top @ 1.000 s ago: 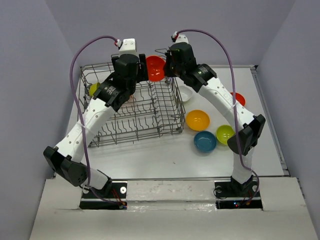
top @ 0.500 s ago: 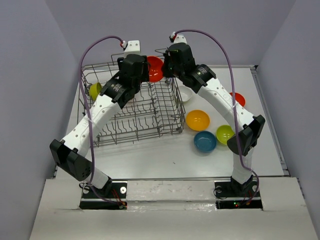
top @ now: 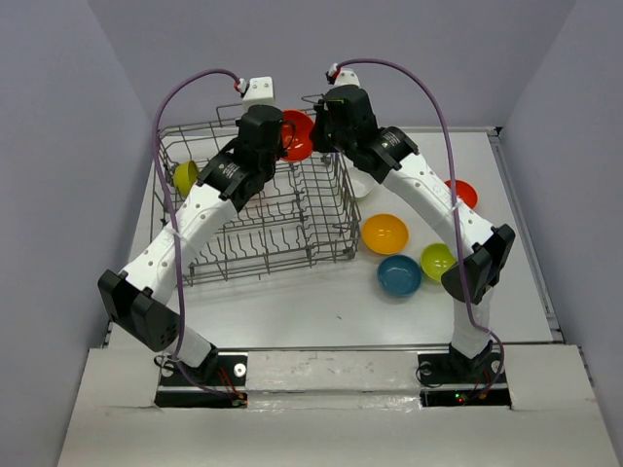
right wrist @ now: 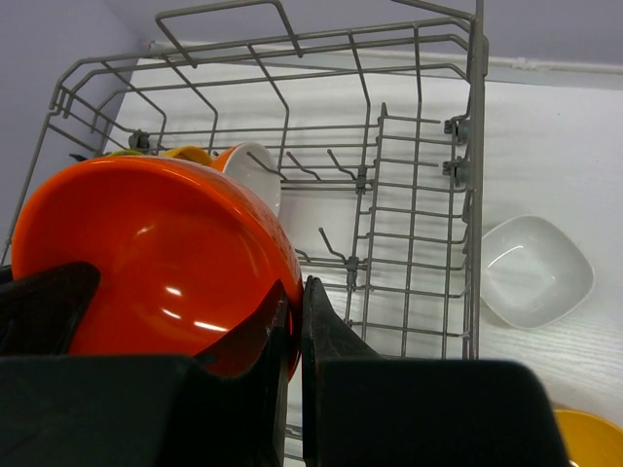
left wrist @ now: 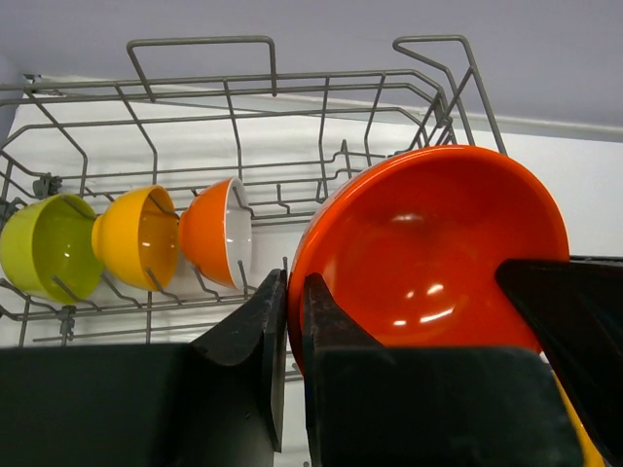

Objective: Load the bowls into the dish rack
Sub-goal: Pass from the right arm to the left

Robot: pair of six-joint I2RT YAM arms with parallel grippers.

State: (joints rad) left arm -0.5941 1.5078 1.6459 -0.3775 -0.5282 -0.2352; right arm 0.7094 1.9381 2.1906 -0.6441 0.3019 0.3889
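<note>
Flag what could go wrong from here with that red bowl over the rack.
1. Both the left end effector and right end effector pinch the glossy red-orange bowl by its thin rim; unsynced motion could twist it loose.
2. A drop might hit the dish rack wires or bounce toward the racked bowls.

Red-orange bowl (left wrist: 428,253) — grey rack (top: 292,232) — teal bowl (top: 399,275).

White arm links (top: 185,226), black joints (top: 128,309) (purple cables (top: 448,146) looped overhead).
</note>
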